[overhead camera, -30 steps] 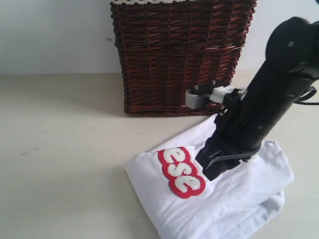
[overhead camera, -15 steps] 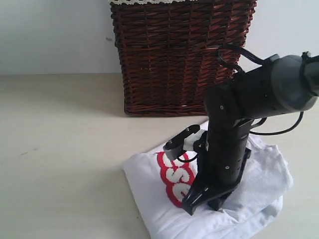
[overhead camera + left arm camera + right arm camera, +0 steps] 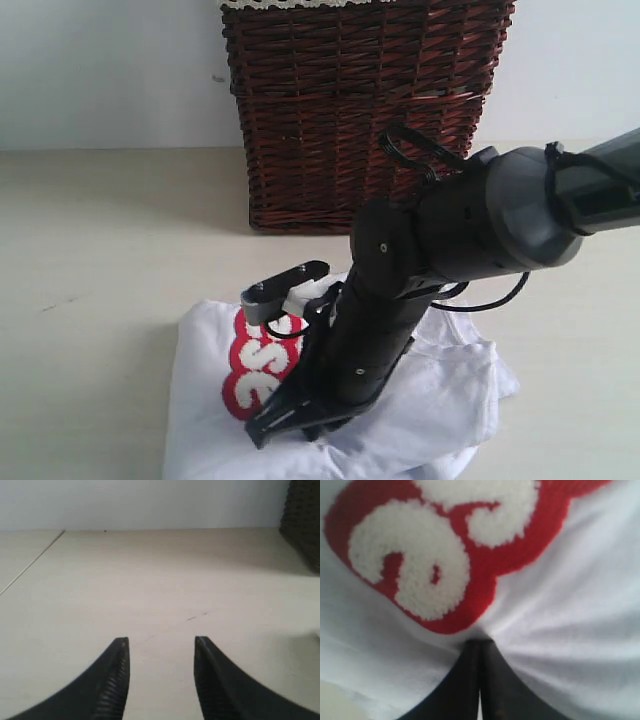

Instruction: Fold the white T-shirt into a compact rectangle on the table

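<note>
Where my right jaws press tight together, they pinch the soft white T-shirt (image 3: 560, 605) with fuzzy red-edged letters, rumpled on the matte beige table (image 3: 100, 250) near a woven brown wicker basket (image 3: 360, 110); my left jaws stand partly spread, holding nothing.

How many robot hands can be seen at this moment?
2. The right hand is shut, pinching the white T-shirt beside its red lettering. The left hand hangs open over the table, seen only in its wrist view.

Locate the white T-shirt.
In the exterior view the white T-shirt lies bunched on the table, lower middle, in front of the wicker basket, beneath the right arm.
</note>
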`<action>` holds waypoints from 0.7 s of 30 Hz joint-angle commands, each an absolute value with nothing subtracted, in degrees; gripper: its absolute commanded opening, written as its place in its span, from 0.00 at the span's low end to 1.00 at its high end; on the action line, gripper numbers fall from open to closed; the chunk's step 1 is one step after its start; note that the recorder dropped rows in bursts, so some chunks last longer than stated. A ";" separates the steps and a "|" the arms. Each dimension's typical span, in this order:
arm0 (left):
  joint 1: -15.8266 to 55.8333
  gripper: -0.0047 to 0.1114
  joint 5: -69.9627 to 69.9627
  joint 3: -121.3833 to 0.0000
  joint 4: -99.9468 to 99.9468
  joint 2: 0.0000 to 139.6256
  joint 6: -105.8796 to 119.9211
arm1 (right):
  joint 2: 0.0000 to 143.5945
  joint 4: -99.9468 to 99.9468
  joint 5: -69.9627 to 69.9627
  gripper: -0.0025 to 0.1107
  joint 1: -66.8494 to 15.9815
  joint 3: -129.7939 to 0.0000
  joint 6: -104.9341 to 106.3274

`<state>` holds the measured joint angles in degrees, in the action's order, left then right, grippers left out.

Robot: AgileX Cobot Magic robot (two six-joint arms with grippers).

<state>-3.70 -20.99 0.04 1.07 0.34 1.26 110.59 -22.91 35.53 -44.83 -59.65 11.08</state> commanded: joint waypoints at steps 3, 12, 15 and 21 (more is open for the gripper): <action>-3.82 0.40 -20.36 0.00 0.81 0.00 1.27 | 111.42 -29.40 22.53 0.02 -45.33 -59.36 14.24; -3.82 0.40 -20.36 0.00 0.81 0.00 1.27 | 105.12 -15.36 36.14 0.32 -45.23 -62.05 4.33; -3.82 0.40 -20.36 0.00 0.81 0.00 1.27 | 102.33 1.79 43.31 0.49 -44.58 -62.05 -14.03; -3.82 0.40 -20.36 0.00 0.81 0.00 1.27 | 99.55 21.00 51.60 0.52 -39.90 -54.90 -28.67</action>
<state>-3.70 -20.99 0.04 1.07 0.34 1.26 101.01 15.25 49.66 -42.47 -58.87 -23.68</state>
